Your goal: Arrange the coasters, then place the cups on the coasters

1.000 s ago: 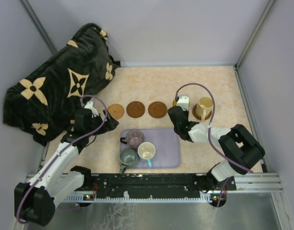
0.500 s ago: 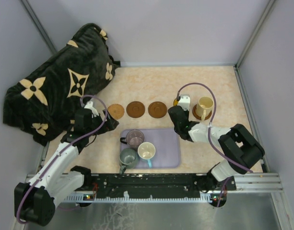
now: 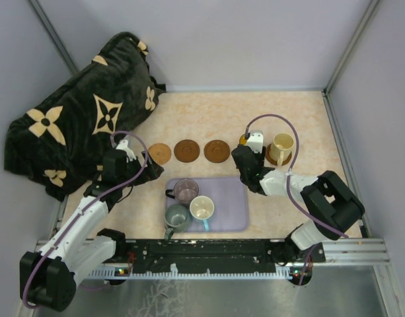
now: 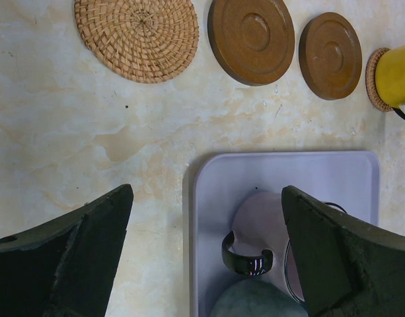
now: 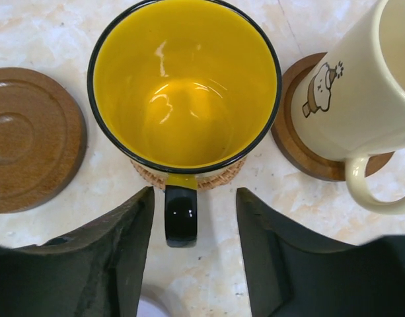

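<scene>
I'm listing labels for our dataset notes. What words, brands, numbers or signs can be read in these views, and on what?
No readable text in any view.
Cream mug: a small cartoon figure, no letters.
Blanket: flower and star motifs only, no words.
Yellow mug, coasters, tray: no markings visible.

Woven coaster (image 4: 136, 36) beyond tray (image 4: 288, 175); pincer (image 4: 205, 191) spread.
</scene>
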Controlling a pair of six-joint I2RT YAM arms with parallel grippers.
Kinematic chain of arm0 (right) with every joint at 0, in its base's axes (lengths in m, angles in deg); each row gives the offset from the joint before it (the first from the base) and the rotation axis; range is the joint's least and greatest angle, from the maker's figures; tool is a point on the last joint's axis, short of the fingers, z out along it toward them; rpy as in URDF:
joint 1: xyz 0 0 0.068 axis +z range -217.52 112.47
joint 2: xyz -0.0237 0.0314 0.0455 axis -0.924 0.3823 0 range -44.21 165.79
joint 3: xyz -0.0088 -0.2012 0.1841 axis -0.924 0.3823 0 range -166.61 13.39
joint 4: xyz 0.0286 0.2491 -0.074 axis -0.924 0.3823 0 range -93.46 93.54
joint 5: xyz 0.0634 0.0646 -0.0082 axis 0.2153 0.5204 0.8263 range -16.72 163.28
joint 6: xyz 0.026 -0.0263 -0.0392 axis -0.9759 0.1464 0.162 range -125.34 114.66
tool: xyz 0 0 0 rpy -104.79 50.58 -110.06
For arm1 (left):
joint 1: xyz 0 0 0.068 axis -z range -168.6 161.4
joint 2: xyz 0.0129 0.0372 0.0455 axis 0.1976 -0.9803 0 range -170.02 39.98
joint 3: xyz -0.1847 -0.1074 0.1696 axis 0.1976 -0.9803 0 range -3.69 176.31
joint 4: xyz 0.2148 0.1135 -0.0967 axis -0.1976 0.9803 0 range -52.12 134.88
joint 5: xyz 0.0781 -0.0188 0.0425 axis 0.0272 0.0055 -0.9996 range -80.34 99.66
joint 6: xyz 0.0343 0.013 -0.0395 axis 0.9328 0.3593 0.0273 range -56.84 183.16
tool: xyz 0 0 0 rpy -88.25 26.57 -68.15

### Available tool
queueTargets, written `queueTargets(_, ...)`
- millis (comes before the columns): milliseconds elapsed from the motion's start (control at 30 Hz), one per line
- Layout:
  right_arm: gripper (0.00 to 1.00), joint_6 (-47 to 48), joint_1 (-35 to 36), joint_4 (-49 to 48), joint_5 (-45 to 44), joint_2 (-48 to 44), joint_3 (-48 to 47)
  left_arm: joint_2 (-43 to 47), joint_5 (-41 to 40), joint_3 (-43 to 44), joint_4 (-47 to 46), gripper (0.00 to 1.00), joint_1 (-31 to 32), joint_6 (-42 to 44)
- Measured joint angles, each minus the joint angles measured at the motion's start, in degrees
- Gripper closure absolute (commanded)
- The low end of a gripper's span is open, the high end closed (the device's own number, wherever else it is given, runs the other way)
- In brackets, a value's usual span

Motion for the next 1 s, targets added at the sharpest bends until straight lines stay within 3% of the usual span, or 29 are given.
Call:
queueTargets(500,0.39,-0.39,0.00,3.10,-0.92,-3.06,-0.02,-0.02,0.00,0.00,0.00,0.00,0.00,0.00)
queueTargets(1000,0.40,-5.35,2.93,19.08,-1.42,-20.94,-1.20,-0.72,-0.02,0.00,0.02,0.00,0.26,0.02)
